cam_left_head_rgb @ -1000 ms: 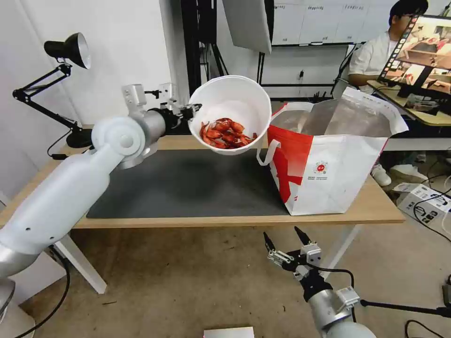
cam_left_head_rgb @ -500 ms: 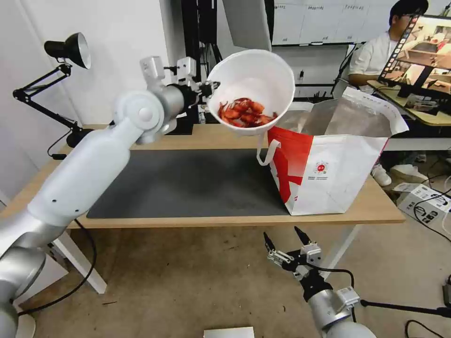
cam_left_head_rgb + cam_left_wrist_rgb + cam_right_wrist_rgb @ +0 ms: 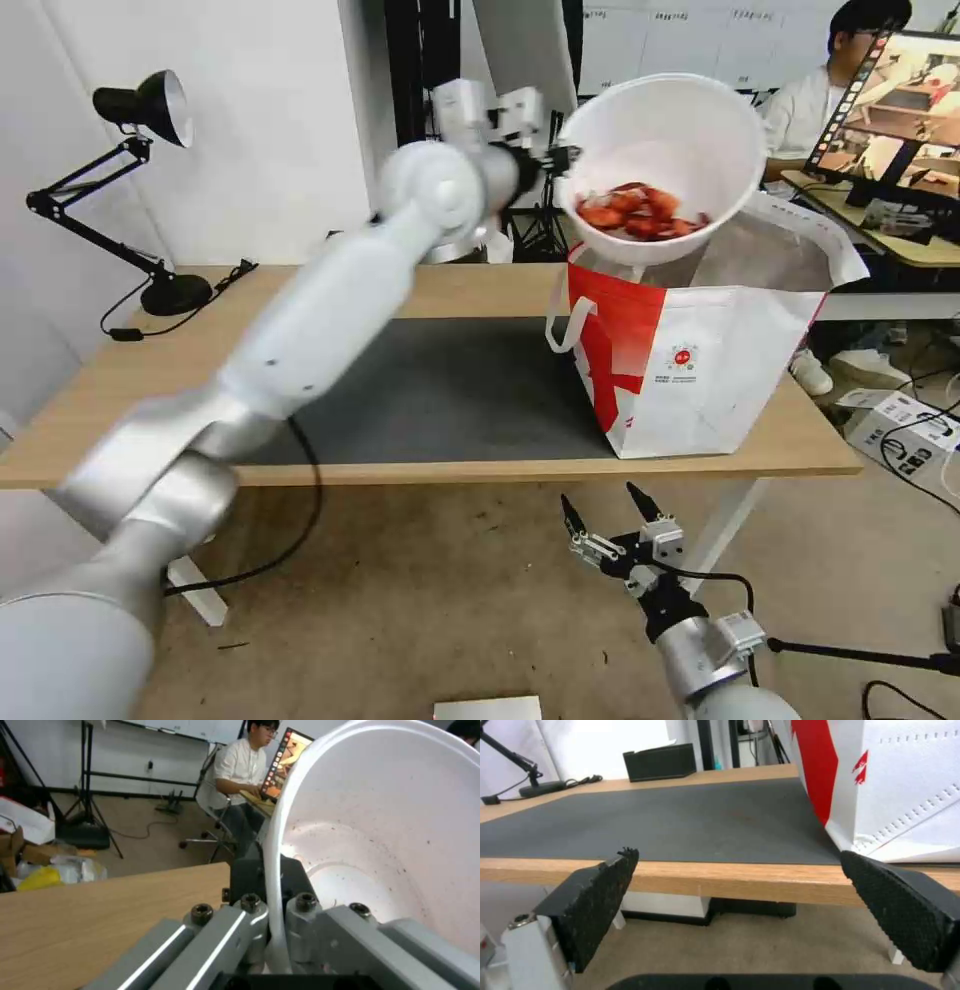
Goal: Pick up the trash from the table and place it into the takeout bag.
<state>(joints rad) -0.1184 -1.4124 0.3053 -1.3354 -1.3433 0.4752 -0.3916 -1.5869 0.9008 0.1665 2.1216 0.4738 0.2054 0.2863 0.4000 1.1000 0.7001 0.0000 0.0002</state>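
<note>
A white round bowl (image 3: 665, 160) of red crayfish shells (image 3: 640, 210) hangs tilted above the open mouth of the takeout bag (image 3: 700, 340). My left gripper (image 3: 560, 158) is shut on the bowl's rim (image 3: 272, 870), which runs between its fingers in the left wrist view. The bag stands upright on the right part of the table (image 3: 120, 380), white and red with a silver lining and a small round logo. My right gripper (image 3: 605, 510) hangs open below the table's front edge, its pads (image 3: 600, 896) wide apart and empty.
A dark grey mat (image 3: 440, 390) covers the table's middle. A black desk lamp (image 3: 140, 110) stands at the back left. A black tissue box (image 3: 660, 762) sits at the table's far edge. A desk with a monitor (image 3: 900, 110) is behind the bag.
My left arm has carried the bowl up and to the right, from above the mat to above the bag's mouth. The right arm has stayed still.
</note>
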